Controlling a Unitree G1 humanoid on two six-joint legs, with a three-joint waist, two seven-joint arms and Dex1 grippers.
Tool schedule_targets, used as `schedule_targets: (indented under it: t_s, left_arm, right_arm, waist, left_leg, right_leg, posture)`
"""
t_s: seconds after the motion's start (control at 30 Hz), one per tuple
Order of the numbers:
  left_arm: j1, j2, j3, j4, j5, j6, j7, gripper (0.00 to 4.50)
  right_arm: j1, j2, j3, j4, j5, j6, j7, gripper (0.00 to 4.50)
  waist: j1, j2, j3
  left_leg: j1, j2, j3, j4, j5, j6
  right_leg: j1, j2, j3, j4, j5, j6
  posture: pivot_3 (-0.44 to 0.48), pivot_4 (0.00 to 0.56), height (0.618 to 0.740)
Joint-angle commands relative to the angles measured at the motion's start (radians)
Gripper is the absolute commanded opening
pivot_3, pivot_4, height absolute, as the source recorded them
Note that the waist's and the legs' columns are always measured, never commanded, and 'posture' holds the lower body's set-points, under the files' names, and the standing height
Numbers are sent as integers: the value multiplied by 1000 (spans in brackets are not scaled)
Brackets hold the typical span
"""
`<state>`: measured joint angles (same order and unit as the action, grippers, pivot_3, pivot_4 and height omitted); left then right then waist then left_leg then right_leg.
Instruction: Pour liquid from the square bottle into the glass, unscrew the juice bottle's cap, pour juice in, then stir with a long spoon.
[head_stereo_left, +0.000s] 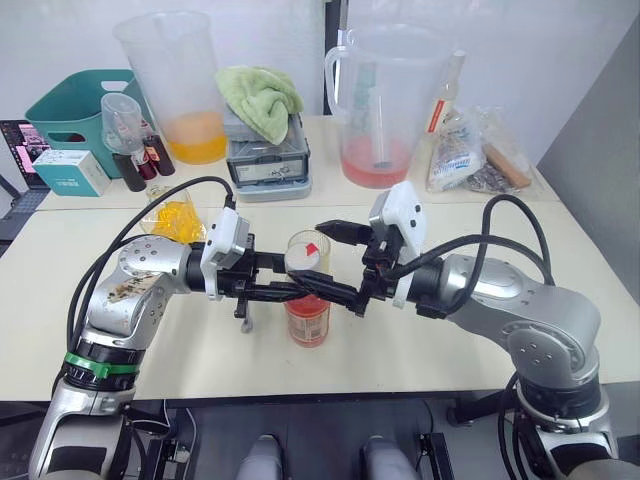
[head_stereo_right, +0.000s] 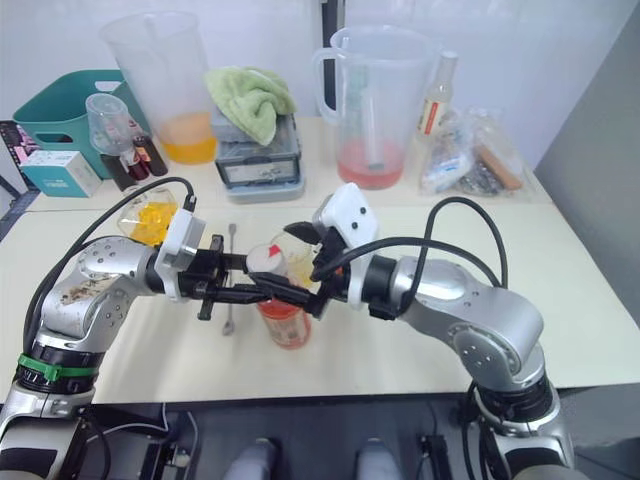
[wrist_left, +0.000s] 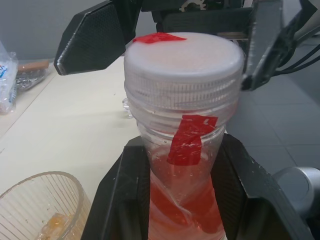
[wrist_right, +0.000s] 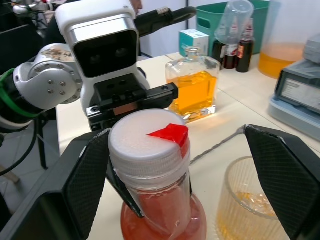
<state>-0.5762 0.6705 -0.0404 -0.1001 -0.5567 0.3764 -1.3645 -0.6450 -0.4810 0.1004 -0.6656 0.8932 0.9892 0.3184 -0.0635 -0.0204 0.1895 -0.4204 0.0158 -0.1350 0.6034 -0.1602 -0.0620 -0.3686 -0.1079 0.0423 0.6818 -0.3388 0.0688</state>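
Pale cream desk (head_stereo_left: 480, 330) surfaces fill the scene, with 2 big clear pitchers at the back, one holding orange liquid (head_stereo_left: 180, 85) and one holding pink liquid (head_stereo_left: 385, 100), a green cloth (head_stereo_left: 262, 100) on a grey box between them, and a teal basket (head_stereo_left: 75, 105) at the far left.

Near the front edge stands the slim clear plastic juice bottle of pink-red juice (head_stereo_left: 308, 318), upright on the desk. The left pincer (head_stereo_left: 297, 291) is clenched around the bottle's neck, its 2 black fingers (wrist_left: 122, 200) pressing either side just under the thread. The small round white screw cap with a red mark on top (wrist_right: 147, 142) sits on the bottle. The right pincer (wrist_right: 185, 165) is released, its fingers spread wide on both sides of the cap and not touching it.

Just behind the bottle is the small clear ribbed glass (wrist_right: 252, 205), with a little orange liquid at its bottom. The square clear bottle of orange liquid (wrist_right: 192, 90) stands further back on the left. The long thin silver spoon (head_stereo_right: 229, 280) lies flat on the desk beside the left pincer.
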Motion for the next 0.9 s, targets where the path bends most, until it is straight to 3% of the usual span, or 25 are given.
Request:
schedule_targets:
  t_s: [0.03,0.27,0.57,0.7,0.8,0.9]
  left_arm:
    - [-5,4,-22,11,4,13,-19,1332]
    - [-5,7,-24,10,4,12,-22,1332]
    - [7,20,-16,-6,1,20,-20,1332]
    - [20,27,-10,-20,-2,25,-16,1332]
    - [22,28,-8,-21,0,27,-15,1332]
    - [27,31,-9,-20,2,22,-17,1332]
  right_arm:
    - [0,15,-34,-36,22,11,-39,4439]
    - [9,24,-30,-47,19,12,-64,4439]
    - [9,22,-15,-51,8,3,-56,1714]
    - [-13,19,-7,-23,-4,-13,-15,1711]
    - [-51,-14,15,51,-34,-55,112,1711]
    - [-133,-89,110,319,-129,-239,533,1711]
  waist:
    - [0,0,0]
    - [0,0,0]
    - [-1,0,0]
    - [-5,0,0]
    - [-6,0,0]
    - [-8,0,0]
  left_leg:
    - [0,0,0,0,0,0]
    - [0,0,0,0,0,0]
    - [0,0,0,0,0,0]
    - [0,0,0,0,0,0]
    - [0,0,0,0,0,0]
    - [0,0,0,0,0,0]
  right_leg:
    - [0,0,0,0,0,0]
    - [0,0,0,0,0,0]
    - [0,0,0,0,0,0]
    - [0,0,0,0,0,0]
    - [0,0,0,0,0,0]
    - [0,0,0,0,0,0]
  posture:
    - [0,150,740]
    - [0,150,740]
    - [0,150,740]
    - [0,150,740]
    - [0,150,740]
    - [0,150,740]
